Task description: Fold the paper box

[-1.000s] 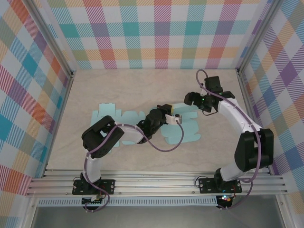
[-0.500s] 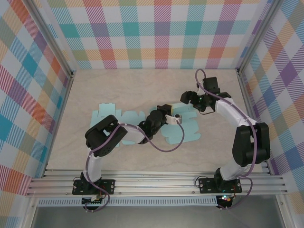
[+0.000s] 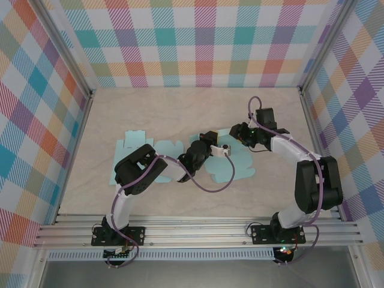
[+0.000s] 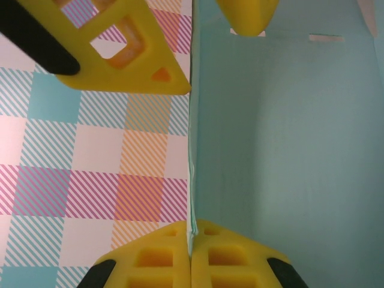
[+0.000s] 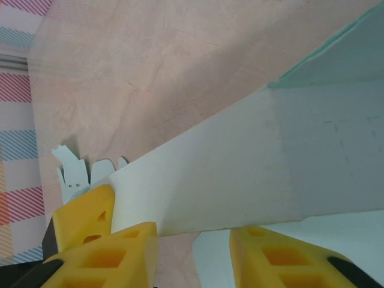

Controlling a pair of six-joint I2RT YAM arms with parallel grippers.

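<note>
The paper box [image 3: 231,172] lies mostly flat at mid-table, its long axis running left to right. The left gripper [image 3: 224,150] is clenched on the edge of a raised panel [image 4: 288,150]. Just beyond it, far and right, the right gripper [image 3: 241,133] faces the same panel, jaws apart and not pinching. It looks best placed to press the fold.
</note>
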